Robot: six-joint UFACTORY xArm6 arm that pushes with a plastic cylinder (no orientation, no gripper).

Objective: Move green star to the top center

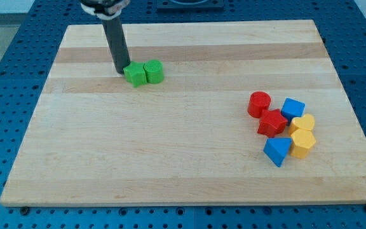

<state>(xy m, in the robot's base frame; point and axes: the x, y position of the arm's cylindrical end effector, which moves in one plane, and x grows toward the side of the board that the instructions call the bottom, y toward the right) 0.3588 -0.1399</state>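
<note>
Our arm carries no gripper, only a rod; my tip touches the green star on its left side, placed to shove it right toward top center. The green cylinder touches the star's right, left of center on the worktop.

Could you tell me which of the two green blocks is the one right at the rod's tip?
The green star, the view's-left one of the pair: my tip sits against its left side, while the green cylinder-like block lies beyond it.

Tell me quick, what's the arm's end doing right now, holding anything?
My tip: a bare rod, nothing held; it sits against the left side of the green star, which touches the green block.
</note>
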